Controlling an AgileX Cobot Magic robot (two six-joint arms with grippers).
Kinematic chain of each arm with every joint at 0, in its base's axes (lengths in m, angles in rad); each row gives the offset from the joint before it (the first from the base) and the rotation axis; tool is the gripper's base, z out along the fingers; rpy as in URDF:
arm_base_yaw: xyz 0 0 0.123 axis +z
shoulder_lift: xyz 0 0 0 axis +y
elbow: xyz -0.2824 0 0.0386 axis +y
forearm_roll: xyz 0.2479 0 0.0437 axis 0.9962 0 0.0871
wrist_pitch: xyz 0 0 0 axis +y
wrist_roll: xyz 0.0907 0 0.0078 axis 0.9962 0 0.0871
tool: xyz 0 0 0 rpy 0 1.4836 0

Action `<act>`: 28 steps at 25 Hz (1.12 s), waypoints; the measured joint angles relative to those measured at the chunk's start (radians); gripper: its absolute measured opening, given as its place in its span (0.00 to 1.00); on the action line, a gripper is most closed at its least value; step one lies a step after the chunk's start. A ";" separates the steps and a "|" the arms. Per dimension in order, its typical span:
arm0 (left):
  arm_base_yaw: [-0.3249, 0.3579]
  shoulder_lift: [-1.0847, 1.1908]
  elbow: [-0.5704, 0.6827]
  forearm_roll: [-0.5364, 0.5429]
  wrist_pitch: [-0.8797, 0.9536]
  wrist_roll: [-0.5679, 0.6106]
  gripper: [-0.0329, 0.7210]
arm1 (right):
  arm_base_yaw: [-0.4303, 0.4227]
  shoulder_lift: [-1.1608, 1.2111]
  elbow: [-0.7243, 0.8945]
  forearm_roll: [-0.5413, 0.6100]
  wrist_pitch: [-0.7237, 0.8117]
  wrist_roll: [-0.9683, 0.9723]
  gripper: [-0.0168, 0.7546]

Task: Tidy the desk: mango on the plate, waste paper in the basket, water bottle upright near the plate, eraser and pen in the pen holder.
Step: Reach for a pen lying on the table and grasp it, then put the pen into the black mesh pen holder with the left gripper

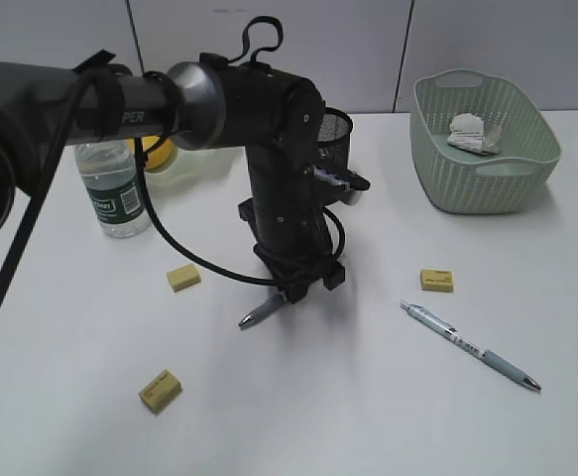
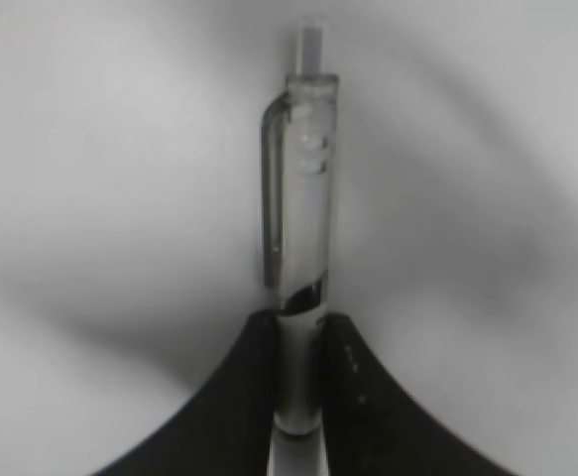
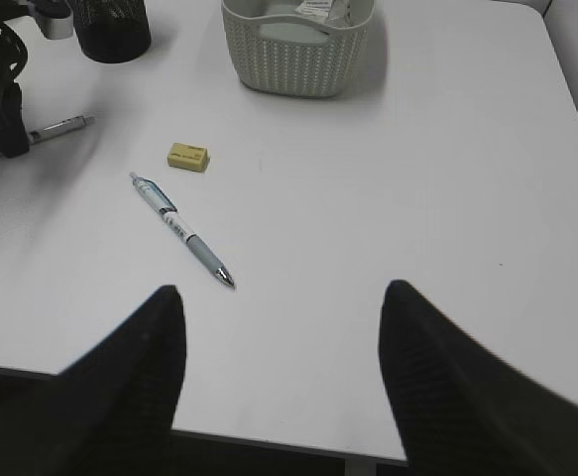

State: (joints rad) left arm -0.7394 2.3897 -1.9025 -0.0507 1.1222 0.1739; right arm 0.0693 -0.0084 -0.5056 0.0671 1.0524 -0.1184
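My left gripper (image 1: 293,291) is shut on a clear grey pen (image 1: 260,314) low over the white desk (image 1: 368,407); the left wrist view shows the pen (image 2: 303,198) pinched between the jaws (image 2: 298,332). A second pen (image 1: 472,347) lies at the front right, ahead of my open, empty right gripper (image 3: 281,297). Three yellow erasers (image 1: 183,278) (image 1: 160,390) (image 1: 436,280) lie loose. The waste paper (image 1: 475,134) is in the basket (image 1: 487,183). The water bottle (image 1: 113,188) stands upright by the mango (image 1: 155,151), which sits on the plate (image 1: 189,166), mango and plate mostly hidden by the arm. The pen holder (image 1: 336,134) stands behind the arm.
The left arm spans the exterior view from the left edge to the middle. In the right wrist view the second pen (image 3: 181,228), one eraser (image 3: 187,156), the basket (image 3: 298,55) and the pen holder (image 3: 110,25) show, with the desk's front edge below the fingers.
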 joint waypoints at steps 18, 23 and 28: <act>-0.009 -0.236 0.006 -0.068 0.038 -0.189 0.18 | 0.000 0.000 0.000 0.000 -0.001 0.001 0.66; -0.009 -0.300 0.013 -0.069 -0.080 -0.208 0.18 | 0.000 0.000 0.000 0.001 -0.001 0.002 0.66; -0.010 -0.359 0.136 -0.070 -0.256 -0.211 0.18 | 0.000 0.000 0.000 0.001 -0.001 0.001 0.66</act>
State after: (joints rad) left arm -0.7493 2.0306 -1.7666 -0.1210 0.8660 -0.0371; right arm 0.0693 -0.0084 -0.5056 0.0679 1.0513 -0.1174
